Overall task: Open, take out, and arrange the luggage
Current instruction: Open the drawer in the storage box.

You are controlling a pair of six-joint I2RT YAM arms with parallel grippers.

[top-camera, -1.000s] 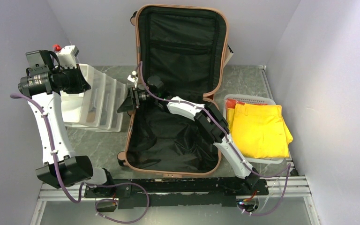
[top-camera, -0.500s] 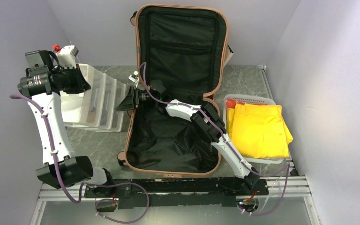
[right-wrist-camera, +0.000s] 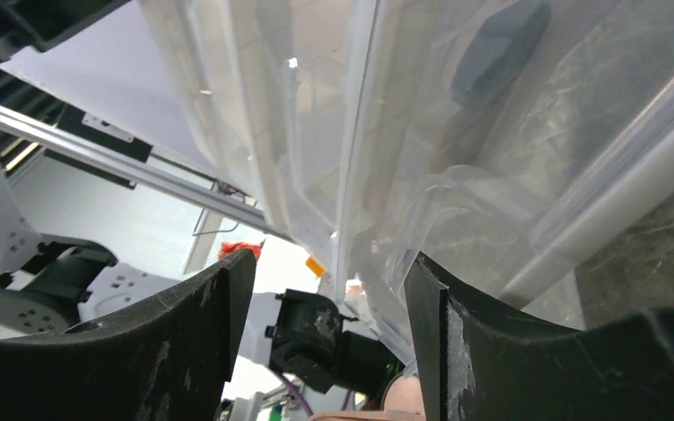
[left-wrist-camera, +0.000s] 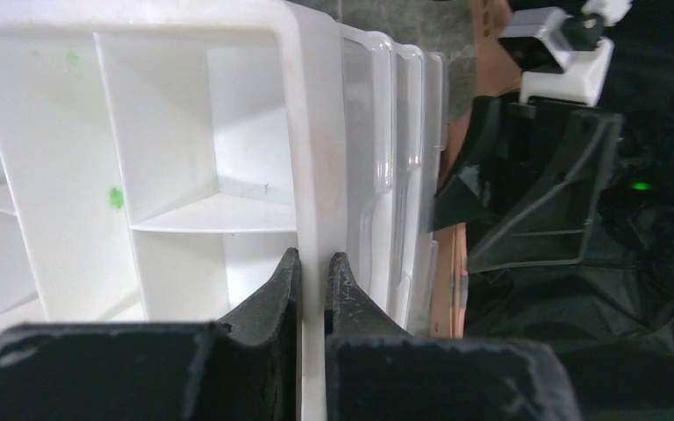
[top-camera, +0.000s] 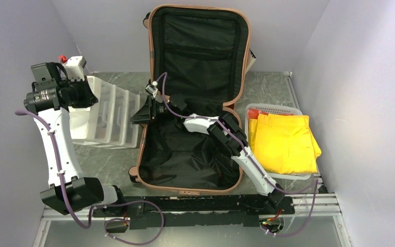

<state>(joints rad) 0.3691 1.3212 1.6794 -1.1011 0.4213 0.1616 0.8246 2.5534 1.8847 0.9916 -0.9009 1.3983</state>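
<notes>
Meanwhile, both arms are tending the nested bins beside the open case

The luggage [top-camera: 185, 164] is lying open mid-table, its lid [top-camera: 200, 36] leaning on the back wall [top-camera: 113, 31] so the black inside is facing up. The left gripper [left-wrist-camera: 313, 263] is pinching the upright wall of the white divider tray [left-wrist-camera: 184, 132], probably to steady the stack. The right gripper [right-wrist-camera: 329, 259], jaws spread and holding nothing, is reaching past the case's left rim toward the clear bins [top-camera: 118, 110], seemingly to separate one.

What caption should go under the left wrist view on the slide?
Left fingers pinch the outer wall of the white slotted rack, with the open luggage just beyond it.
</notes>
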